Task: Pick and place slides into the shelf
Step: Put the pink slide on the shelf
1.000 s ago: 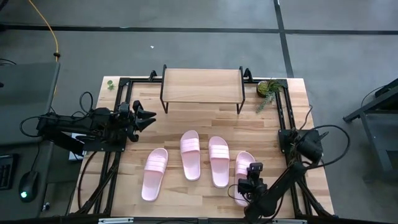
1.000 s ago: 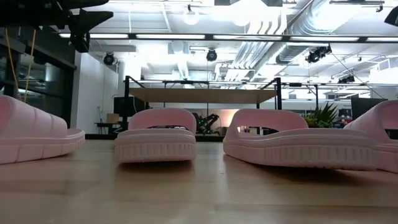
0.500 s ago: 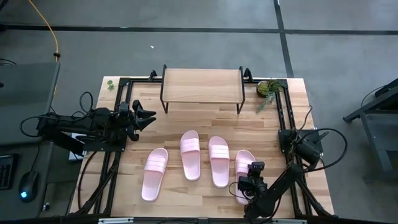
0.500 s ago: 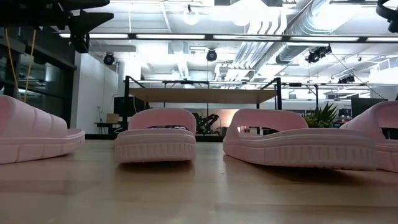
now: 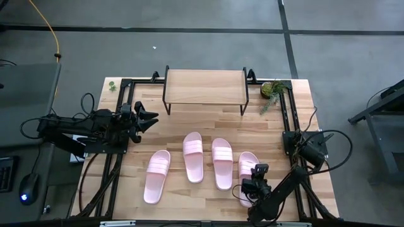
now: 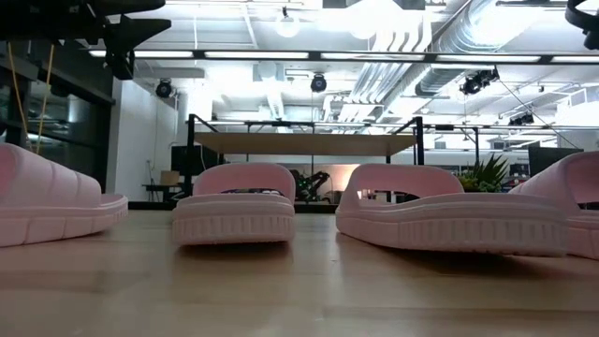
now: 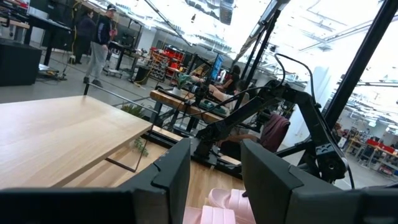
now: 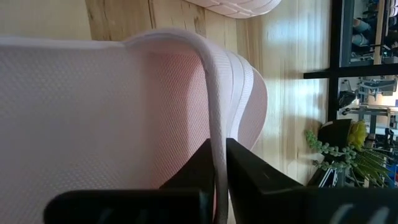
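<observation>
Four pale pink slides lie sole-down on the wooden table: the leftmost slide (image 5: 157,176), two middle ones (image 5: 193,157) (image 5: 222,164), and the rightmost slide (image 5: 247,162). The shelf (image 5: 205,86), a light plank on thin black legs, stands at the far edge and also shows in the low view (image 6: 304,143). My right gripper (image 5: 256,175) is at the rightmost slide, shut on its strap. My left gripper (image 5: 151,118) hovers open by the table's left side, and its wrist view looks past the fingers (image 7: 214,158) toward the shelf top (image 7: 56,134). My right gripper (image 8: 217,158) pinches the rightmost slide's ribbed strap at its near edge (image 8: 214,118), one finger under the strap and one on its outer side. The fingers point along the slide toward the far edge. The slide's sole rests on the table (image 6: 571,239).
A small potted plant (image 5: 273,89) sits at the far right corner beside the shelf. Black frame rails (image 5: 120,157) run along the table's left and right sides (image 5: 285,120). Bare wood lies between the slides and the shelf (image 5: 205,123). People and workbenches show in the room beyond.
My right arm has shifted a little at the rightmost slide, and in the low view that slide's strap sits about where it did a second ago. The other slides have stayed put.
</observation>
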